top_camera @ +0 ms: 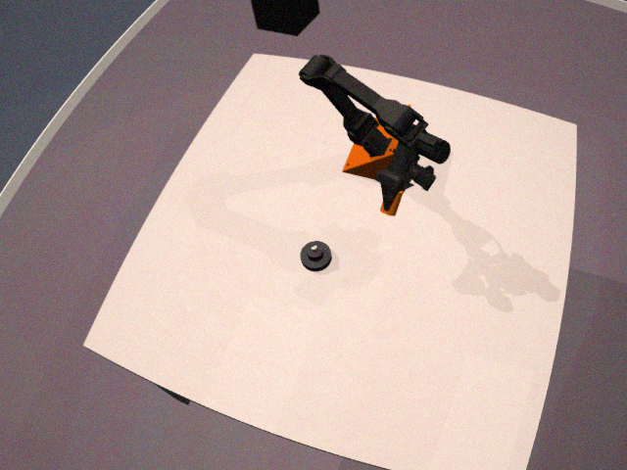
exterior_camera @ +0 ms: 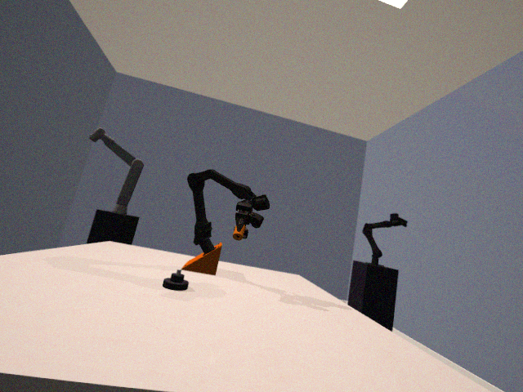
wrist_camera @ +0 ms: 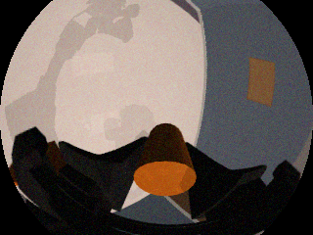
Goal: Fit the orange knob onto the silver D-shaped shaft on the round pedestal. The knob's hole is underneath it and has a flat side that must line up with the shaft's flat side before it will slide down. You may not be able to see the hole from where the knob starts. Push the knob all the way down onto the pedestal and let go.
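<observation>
Gripping the orange knob above the tabletop

The hand [top_camera: 392, 200] [exterior_camera: 239, 225] [wrist_camera: 164, 143] is partly open, its fingers closed on the orange knob [top_camera: 393, 205] [exterior_camera: 239, 233] [wrist_camera: 165, 177]. The arm [top_camera: 354, 93] [exterior_camera: 199, 207] arches, the hand pointing down. In the top view, the pedestal [top_camera: 315, 258] [exterior_camera: 175, 282] stands on the tabletop [top_camera: 283, 344] [exterior_camera: 236, 333] [wrist_camera: 132, 78], lower left of the knob, well apart.

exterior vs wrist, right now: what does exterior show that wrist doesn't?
Exterior only: the round pedestal with its shaft, the orange base, and the grey arm on its black stand.
Wrist only: an orange-brown rectangle on the blue background.
Both: the orange knob held in the gripper, plus the pale tabletop.
</observation>
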